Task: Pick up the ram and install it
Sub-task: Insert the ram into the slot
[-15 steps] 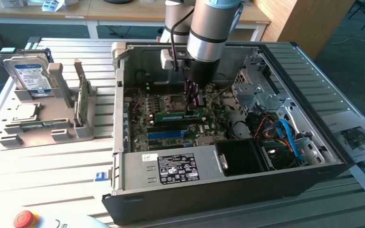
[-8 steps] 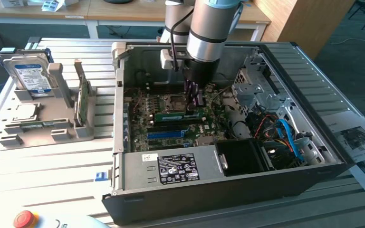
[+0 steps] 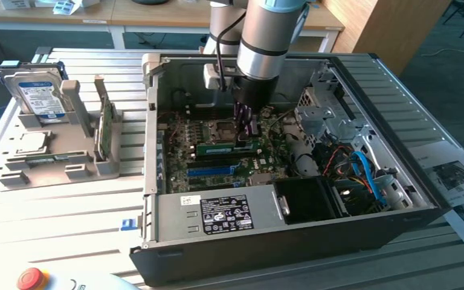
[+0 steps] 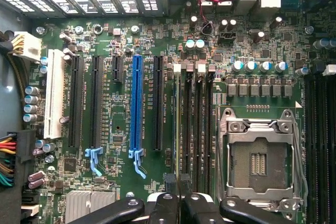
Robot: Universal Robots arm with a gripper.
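Claw: The claw (image 3: 246, 132) is closed to a thin gap and points straight down into the open computer case (image 3: 296, 257). I think it is pinching the ram, because the stick sits right at its tips. The pinch spot itself is hidden.

Ram: The ram (image 3: 215, 147) is inside the case, near the middle of the big green board (image 4: 173, 35). It stands on its thin edge. In the exterior view it runs from the claw tips toward 9 o'clock.

Why that way: The ram lies in line with the black memory slots (image 4: 197, 129), so its bottom edge can meet one of them.

Slots: They are long and sit side by side, between the blue slot (image 4: 136, 103) and the silver chip socket (image 4: 260, 161). The claw tips (image 4: 179, 187) hang near one end of them.

Pushed in or not: I cannot tell.

Holder: A grey holder (image 3: 46, 172) sits on the desk (image 3: 55, 223), at 9 o'clock from the case and well apart from it. It keeps a hard drive (image 3: 38, 93) standing up, likely so it is easy to grab.
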